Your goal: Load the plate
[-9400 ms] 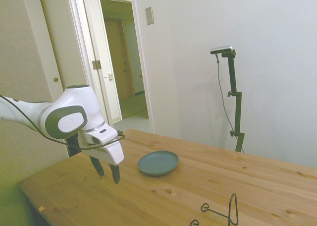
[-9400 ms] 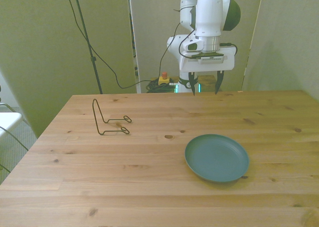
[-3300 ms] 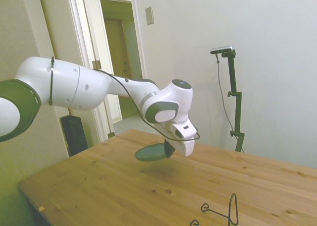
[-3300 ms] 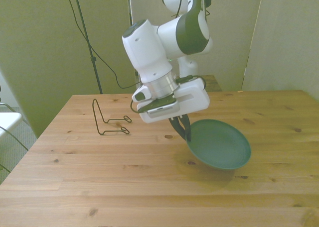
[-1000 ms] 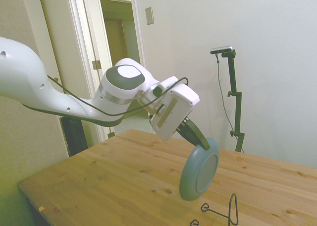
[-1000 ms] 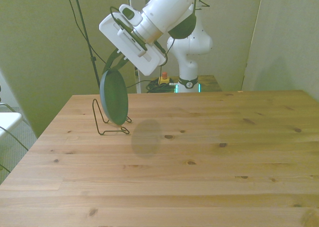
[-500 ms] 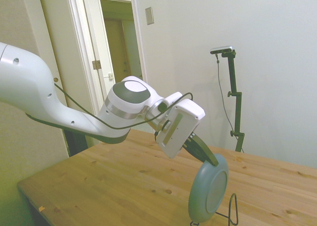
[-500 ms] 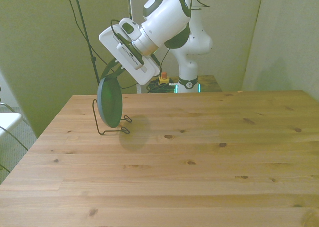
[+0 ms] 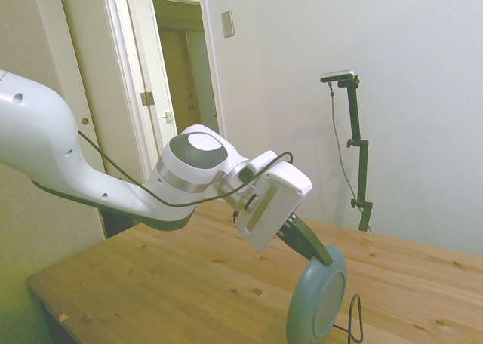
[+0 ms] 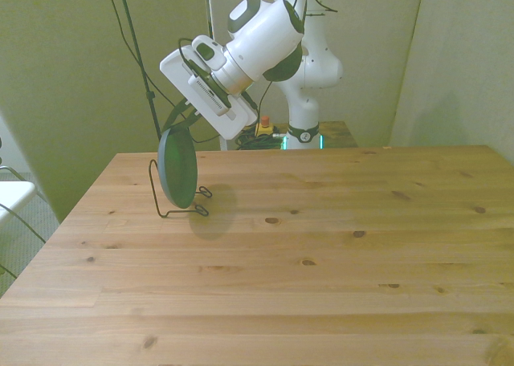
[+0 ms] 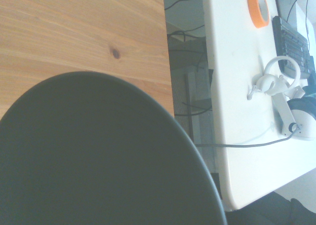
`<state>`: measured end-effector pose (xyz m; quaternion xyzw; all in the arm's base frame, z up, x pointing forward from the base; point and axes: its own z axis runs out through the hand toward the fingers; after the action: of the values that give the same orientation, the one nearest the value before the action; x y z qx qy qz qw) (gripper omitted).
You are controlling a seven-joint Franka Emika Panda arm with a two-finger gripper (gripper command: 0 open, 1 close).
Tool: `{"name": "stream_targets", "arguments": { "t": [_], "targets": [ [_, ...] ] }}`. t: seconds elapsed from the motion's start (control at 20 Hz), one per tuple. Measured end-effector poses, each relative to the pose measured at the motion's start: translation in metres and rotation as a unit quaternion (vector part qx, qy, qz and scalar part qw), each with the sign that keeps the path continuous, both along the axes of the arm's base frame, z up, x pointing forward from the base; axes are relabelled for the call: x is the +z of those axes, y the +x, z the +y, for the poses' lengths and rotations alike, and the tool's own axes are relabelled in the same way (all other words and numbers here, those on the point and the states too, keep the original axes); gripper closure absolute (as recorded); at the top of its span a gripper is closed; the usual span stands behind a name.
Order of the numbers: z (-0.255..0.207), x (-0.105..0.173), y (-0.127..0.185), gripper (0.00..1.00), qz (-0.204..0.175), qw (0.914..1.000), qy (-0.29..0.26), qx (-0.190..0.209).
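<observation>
A: What can't you make out?

B: In the side view the plate [image 9: 316,297] is cut off by the picture's bottom edge, and only the upright loop of the rack [image 9: 354,318] shows beside it. So from there I can't tell whether the plate sits in the rack.

A: And from the front?

B: The plate [image 10: 177,168] stands on edge, nearly upright, in front of the rack [image 10: 171,202] near the front view's left side of the table [image 10: 337,254]. Its lower rim is down among the rack's base wires, and the tall back loop shows just behind it. Whether it touches the wires is too fine to see.

A: The gripper?

B: The gripper [image 10: 174,121] has its dark fingers clamped on the plate's top rim; the side view shows the same at the gripper [image 9: 326,258].

A: The wrist camera?

B: Mostly the plate's [image 11: 98,156] dark face, with wood beyond and a white desk past the table's edge holding an orange tape roll [image 11: 256,7] and a VR headset and controller.
</observation>
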<state>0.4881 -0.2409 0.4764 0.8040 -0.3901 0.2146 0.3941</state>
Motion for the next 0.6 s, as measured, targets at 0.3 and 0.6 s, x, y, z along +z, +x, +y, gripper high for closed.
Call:
{"name": "stream_targets", "arguments": {
  "t": [0.3,0.6],
  "targets": [
    [-0.0019,-0.0029,0.0007,0.00,-0.005,1.0000,0.005,0.007],
    [-0.0023,-0.0030,0.0011,0.00,-0.009,0.9999,0.009,0.008]
  ]
}}
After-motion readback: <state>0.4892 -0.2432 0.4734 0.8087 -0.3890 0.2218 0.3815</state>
